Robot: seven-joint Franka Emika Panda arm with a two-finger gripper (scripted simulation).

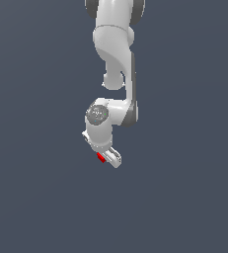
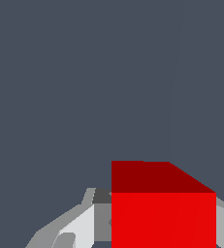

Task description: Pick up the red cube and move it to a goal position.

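Item: red cube (image 2: 163,220), bright red, plain-faced, far smaller than the arm's end; in the exterior view (image 1: 101,157) only a sliver of it shows. Location: seated between the jaws, with a pale grey finger (image 2: 79,227) against one side face and another finger at the opposite side, partly cut off by the picture's edge. Jaws: closed onto the cube, gap no wider than the cube itself. Carrier: white Panda arm (image 1: 116,54) with dark grey joint bands, hanging down from the top of the exterior view, wrist tilted, its jaws (image 1: 105,157) at the lowest end. Surroundings: uniform dark grey-blue tabletop (image 1: 36,197); whether the cube touches it cannot be told.
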